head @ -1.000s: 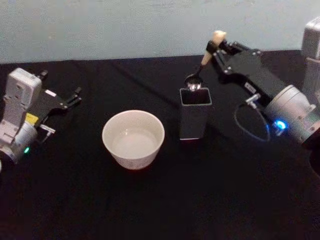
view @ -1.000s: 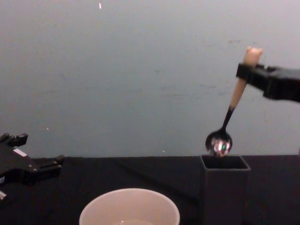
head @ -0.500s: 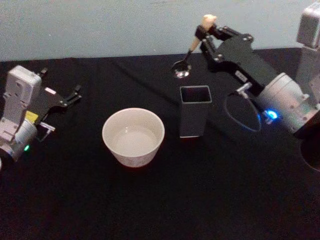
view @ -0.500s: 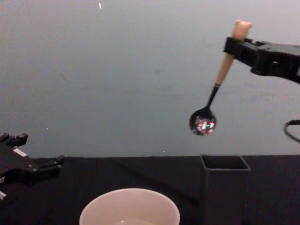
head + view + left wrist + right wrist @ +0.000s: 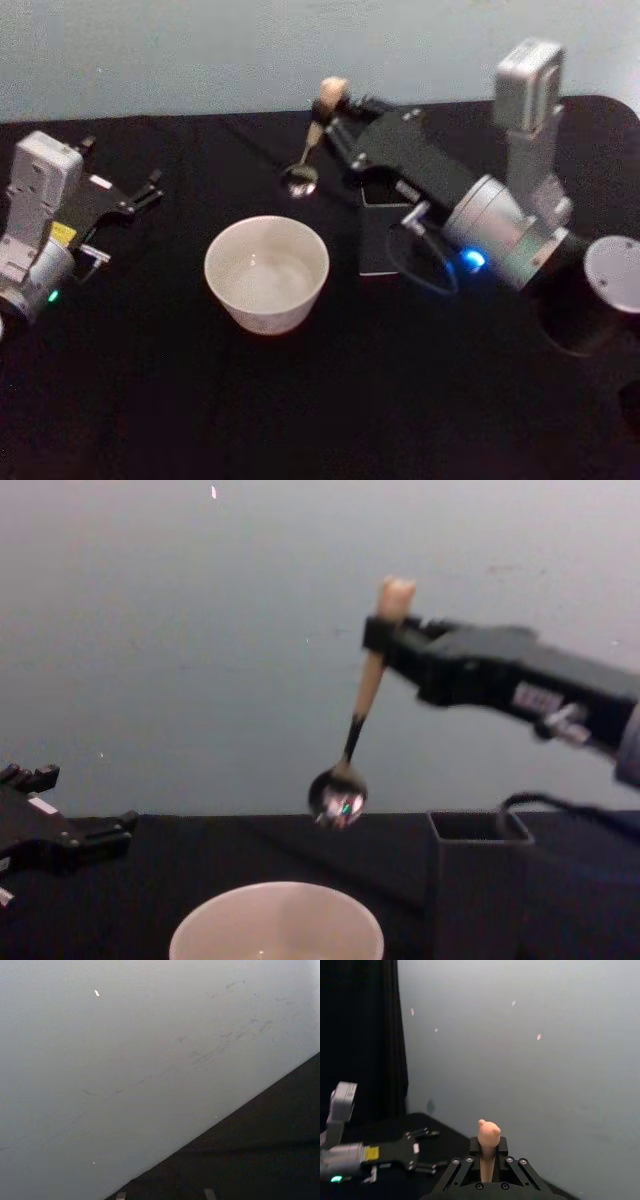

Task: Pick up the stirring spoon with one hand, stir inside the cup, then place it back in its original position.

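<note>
In the last second the right gripper has carried the spoon up out of the holder and across toward the robot's left. The spoon now hangs in the air beyond the cup's far rim, not yet over it.

A black table fills the scene. The left gripper is held still above it at far left, fingers apart and empty. The wide cream cup sits mid-table, with the dark square holder just to its right.

The right gripper is clamped on the top of the spoon's cream handle, just under the small bear head, with the metal bowl pointing down and tilted.

The spoon looks light and stiff. Its slim handle could swivel in the grip, so this high hold seems sensible.

A white label on the right gripper and a yellow sticker on the left arm cannot be read.
</note>
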`<state>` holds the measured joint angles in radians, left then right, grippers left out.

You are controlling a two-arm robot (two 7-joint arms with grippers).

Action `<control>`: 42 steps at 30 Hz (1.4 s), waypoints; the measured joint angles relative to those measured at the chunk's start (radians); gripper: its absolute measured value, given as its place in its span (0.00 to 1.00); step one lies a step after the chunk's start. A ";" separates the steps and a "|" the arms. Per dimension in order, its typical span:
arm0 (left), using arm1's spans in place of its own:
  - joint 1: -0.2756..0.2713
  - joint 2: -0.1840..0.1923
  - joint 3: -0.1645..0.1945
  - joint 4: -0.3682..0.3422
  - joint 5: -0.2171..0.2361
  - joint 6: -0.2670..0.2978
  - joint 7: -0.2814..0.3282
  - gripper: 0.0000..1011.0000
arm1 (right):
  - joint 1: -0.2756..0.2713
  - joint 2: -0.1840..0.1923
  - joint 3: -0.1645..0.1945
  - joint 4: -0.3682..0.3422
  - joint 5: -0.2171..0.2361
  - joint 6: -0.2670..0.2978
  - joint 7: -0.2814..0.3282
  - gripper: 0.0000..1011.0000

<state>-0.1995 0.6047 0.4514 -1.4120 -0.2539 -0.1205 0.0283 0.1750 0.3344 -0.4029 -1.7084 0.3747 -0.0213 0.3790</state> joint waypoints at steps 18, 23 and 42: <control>0.000 0.000 0.000 0.000 0.000 0.000 0.000 0.99 | -0.002 -0.028 -0.075 0.121 -0.073 -0.026 0.029 0.19; 0.000 0.000 0.000 0.000 0.000 0.000 0.000 0.99 | 0.004 -0.048 -0.085 0.162 -0.087 -0.049 0.033 0.19; 0.000 0.000 0.000 0.000 0.000 0.000 0.000 0.99 | 0.033 -0.109 -0.099 0.264 -0.144 -0.100 0.025 0.19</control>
<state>-0.1995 0.6047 0.4514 -1.4120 -0.2539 -0.1205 0.0283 0.2081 0.2259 -0.5019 -1.4445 0.2302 -0.1209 0.4045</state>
